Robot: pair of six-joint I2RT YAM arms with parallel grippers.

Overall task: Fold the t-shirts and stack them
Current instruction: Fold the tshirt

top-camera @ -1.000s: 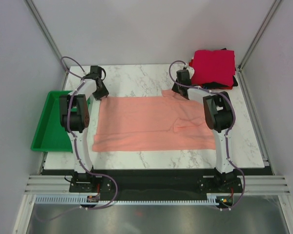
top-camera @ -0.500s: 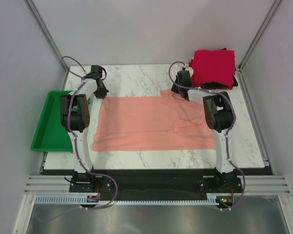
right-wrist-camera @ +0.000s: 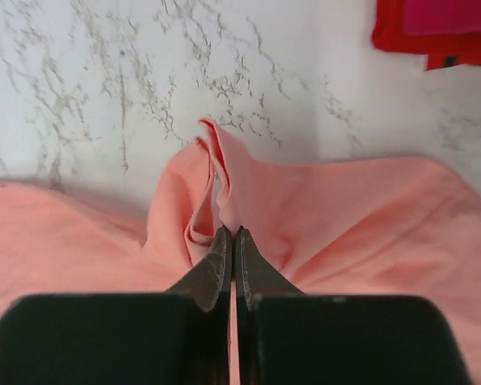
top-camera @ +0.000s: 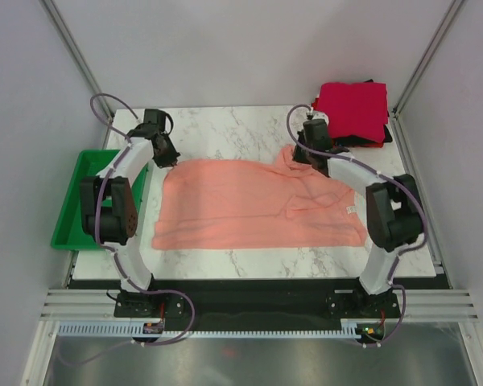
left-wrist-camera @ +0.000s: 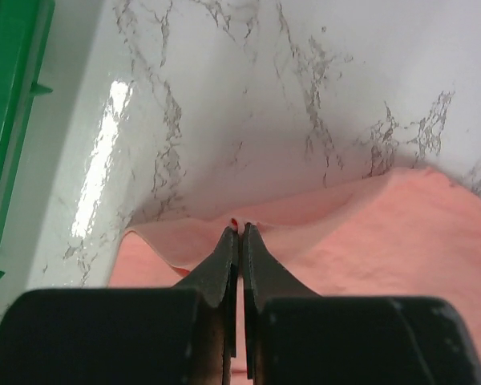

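At 1 o'clock, folded stack (top-camera: 352, 112) done; salmon-pink t-shirt (top-camera: 249, 205) spread, unfolded; left tool (left-wrist-camera: 240, 234) and right tool (right-wrist-camera: 231, 234) each pinched on its 12 o'clock edge; fold pending.

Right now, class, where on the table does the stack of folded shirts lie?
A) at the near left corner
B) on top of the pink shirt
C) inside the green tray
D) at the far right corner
D: the folded stack sits at the far right corner of the table, not in the green tray and not on the salmon-pink shirt.
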